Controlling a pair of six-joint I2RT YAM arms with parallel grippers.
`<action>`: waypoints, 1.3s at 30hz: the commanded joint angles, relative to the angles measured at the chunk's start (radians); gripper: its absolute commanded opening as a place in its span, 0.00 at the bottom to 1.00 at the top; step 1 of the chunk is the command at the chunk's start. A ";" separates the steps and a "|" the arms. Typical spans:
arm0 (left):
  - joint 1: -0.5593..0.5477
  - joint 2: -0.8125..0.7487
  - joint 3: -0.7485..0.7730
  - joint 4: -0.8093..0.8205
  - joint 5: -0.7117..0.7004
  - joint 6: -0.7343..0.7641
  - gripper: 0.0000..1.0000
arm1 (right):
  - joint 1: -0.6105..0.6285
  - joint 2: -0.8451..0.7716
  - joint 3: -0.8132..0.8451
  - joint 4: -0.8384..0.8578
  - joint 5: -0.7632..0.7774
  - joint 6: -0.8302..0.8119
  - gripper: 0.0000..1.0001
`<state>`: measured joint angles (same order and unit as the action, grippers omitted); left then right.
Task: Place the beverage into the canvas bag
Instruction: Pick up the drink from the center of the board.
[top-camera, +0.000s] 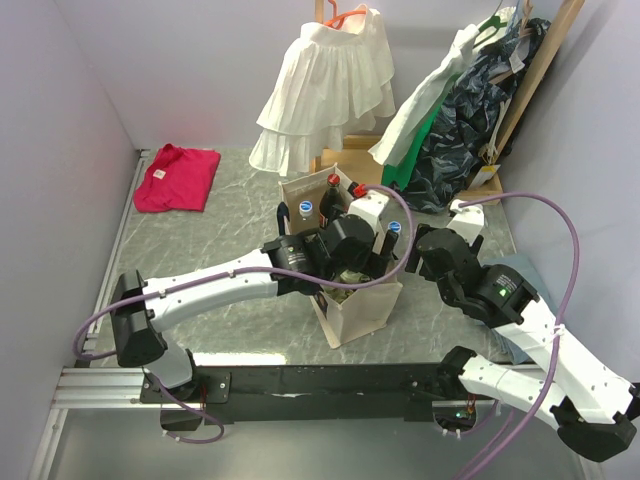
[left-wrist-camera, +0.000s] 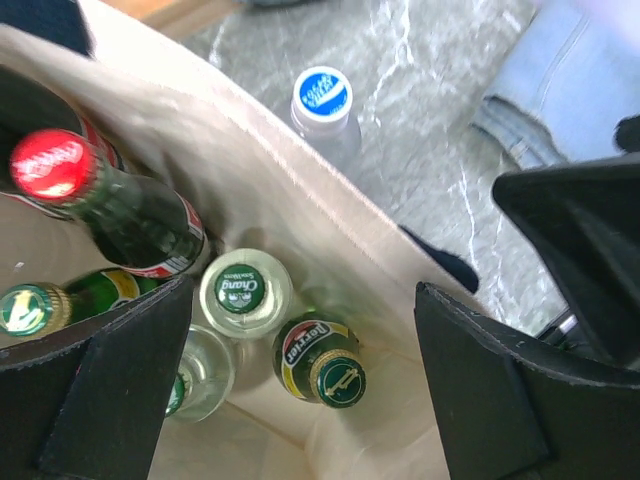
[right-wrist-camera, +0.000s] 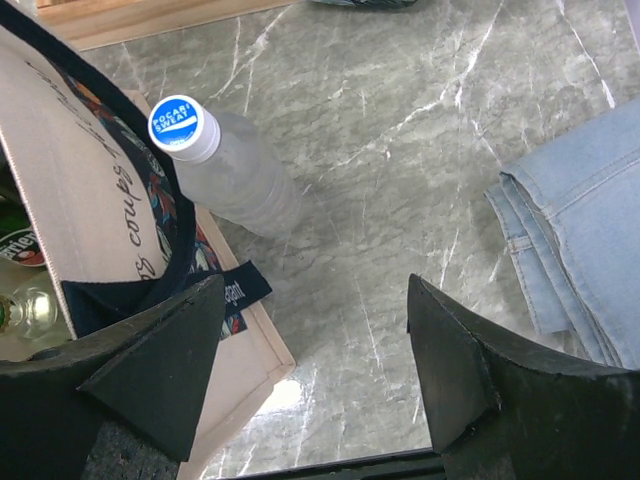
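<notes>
Canvas bag (top-camera: 360, 305) is standing upright at mid-table, holding several capped bottles (left-wrist-camera: 243, 292). A clear Pocari Sweat bottle (right-wrist-camera: 230, 170) is standing on the marble table (right-wrist-camera: 420, 120) just outside the bag's right wall. Left gripper (left-wrist-camera: 305, 350) is hovering over the bag's mouth, jaws apart and empty. Right gripper (right-wrist-camera: 315, 340) is hanging beside the bag, jaws apart and empty, near folded jeans (right-wrist-camera: 580, 240).

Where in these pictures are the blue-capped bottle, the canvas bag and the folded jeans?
blue-capped bottle (right-wrist-camera: 183, 124): right wrist view, on its cap.
canvas bag (right-wrist-camera: 75, 160): right wrist view, on its printed outer wall.
folded jeans (right-wrist-camera: 590, 230): right wrist view, on the upper layer.
</notes>
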<state>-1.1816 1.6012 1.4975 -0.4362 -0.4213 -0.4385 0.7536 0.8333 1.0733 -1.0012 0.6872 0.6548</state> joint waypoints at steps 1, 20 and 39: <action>-0.007 -0.056 0.046 -0.007 -0.042 0.006 0.96 | -0.005 -0.017 0.022 0.019 0.011 0.014 0.80; -0.007 -0.196 0.066 -0.122 -0.292 0.047 0.96 | -0.097 0.102 0.099 0.075 -0.152 -0.040 0.82; 0.008 -0.372 0.021 -0.194 -0.415 0.007 0.96 | -0.284 0.326 0.179 0.249 -0.406 -0.147 0.82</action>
<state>-1.1831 1.2583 1.5166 -0.6147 -0.8104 -0.4160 0.4854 1.1503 1.2213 -0.8349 0.3225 0.5365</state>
